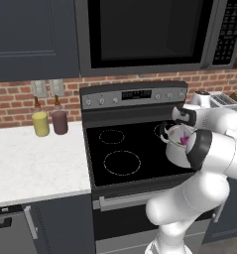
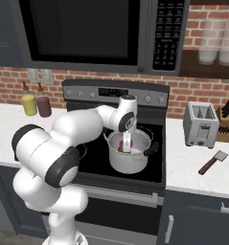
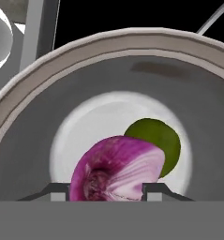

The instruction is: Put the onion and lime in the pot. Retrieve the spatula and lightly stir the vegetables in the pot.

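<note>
The gripper (image 2: 127,145) is being held just inside the mouth of the pot (image 2: 135,162), its fingers closed on the onion (image 3: 115,168). The lime (image 3: 155,143) is already lying on the pot floor directly below, partly hidden behind the onion. The onion's release and the stirring are judged outstanding. The spatula (image 2: 212,162) is lying well off to the gripper's right. The pot rim is ringing the gripper loosely; open room is being left all around.
</note>
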Controlling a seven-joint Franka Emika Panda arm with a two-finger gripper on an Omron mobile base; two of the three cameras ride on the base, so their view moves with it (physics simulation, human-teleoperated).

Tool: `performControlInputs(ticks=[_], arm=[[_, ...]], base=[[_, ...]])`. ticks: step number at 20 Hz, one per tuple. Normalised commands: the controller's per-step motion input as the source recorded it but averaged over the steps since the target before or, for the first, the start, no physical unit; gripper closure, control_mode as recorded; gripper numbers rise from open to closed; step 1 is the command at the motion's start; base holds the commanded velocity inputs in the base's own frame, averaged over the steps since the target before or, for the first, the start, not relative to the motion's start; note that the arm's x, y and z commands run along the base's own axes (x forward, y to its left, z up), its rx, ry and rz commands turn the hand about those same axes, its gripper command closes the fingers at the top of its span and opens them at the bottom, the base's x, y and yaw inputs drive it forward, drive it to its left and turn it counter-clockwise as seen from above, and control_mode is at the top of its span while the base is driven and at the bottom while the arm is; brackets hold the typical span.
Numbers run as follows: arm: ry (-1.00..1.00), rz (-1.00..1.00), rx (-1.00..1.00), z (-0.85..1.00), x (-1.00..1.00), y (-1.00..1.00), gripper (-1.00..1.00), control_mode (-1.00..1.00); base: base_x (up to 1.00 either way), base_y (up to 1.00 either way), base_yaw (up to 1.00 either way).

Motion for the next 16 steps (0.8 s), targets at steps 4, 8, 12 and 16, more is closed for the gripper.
performControlInputs(ticks=[4,8,12,16], arm=[[0.00,0.00,0.00,-0.11,0.13,0.00,-1.00,-1.00],[0.00,0.00,0.00,-0.05,0.01,0.00,-1.00,-1.00],[0.00,0.00,0.00,-0.03,0.00,0.03,-1.00,-1.00],[0.00,0.00,0.00,0.00,0.00,0.02,-1.00,-1.00]], base=[[0.00,0.00,0.00],[0.00,0.00,0.00],[0.00,0.00,0.00],[0.00,0.00,0.00]])
